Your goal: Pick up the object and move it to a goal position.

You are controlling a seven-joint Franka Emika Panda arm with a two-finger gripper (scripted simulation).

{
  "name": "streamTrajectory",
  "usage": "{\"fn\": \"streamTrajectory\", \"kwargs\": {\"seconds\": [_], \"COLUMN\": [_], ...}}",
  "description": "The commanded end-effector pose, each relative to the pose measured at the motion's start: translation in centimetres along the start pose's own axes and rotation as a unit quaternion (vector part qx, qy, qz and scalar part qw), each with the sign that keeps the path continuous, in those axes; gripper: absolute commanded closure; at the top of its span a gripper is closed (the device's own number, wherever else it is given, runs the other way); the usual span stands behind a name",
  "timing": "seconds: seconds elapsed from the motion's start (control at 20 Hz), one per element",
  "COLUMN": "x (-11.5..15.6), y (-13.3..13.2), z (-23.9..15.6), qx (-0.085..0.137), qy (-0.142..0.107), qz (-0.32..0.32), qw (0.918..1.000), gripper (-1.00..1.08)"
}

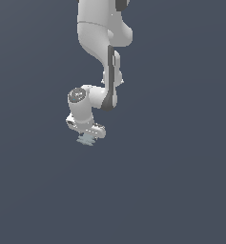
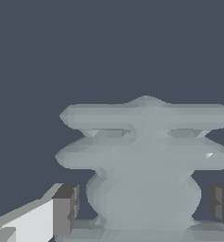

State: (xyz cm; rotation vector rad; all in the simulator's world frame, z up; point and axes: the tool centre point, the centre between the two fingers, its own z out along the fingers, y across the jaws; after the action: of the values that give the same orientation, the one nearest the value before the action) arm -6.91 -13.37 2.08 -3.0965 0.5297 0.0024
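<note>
The object (image 1: 85,140) is a small pale grey-blue lump with ridged, notched sides, lying on the dark floor right under the white arm's hand. My gripper (image 1: 87,136) is lowered over it. In the wrist view the object (image 2: 144,156) fills the middle, and my gripper (image 2: 144,205) straddles its narrow waist. One grey fingertip (image 2: 66,208) stands on one side and the other fingertip (image 2: 221,203) on the opposite side, each with a thin gap to the object. The gripper is open. No goal position is marked in either view.
The white arm (image 1: 105,52) comes down from the top of the exterior view. A plain dark grey-blue floor (image 1: 171,181) lies all around.
</note>
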Motion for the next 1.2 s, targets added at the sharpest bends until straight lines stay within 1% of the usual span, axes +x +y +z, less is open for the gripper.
{"fn": "streamTrajectory", "kwargs": {"seconds": [0.0, 0.1, 0.15, 0.8, 1.15], "x": [0.1, 0.1, 0.1, 0.1, -0.2], "y": [0.0, 0.0, 0.0, -0.2, -1.5], "z": [0.5, 0.7, 0.7, 0.3, -2.0], "qx": [0.0, 0.0, 0.0, 0.0, 0.0], "qy": [0.001, 0.001, 0.001, 0.001, 0.001], "qz": [0.0, 0.0, 0.0, 0.0, 0.0], "qw": [1.0, 1.0, 1.0, 1.0, 1.0], "gripper": [-0.92, -0.92, 1.08, 1.08, 1.08]}}
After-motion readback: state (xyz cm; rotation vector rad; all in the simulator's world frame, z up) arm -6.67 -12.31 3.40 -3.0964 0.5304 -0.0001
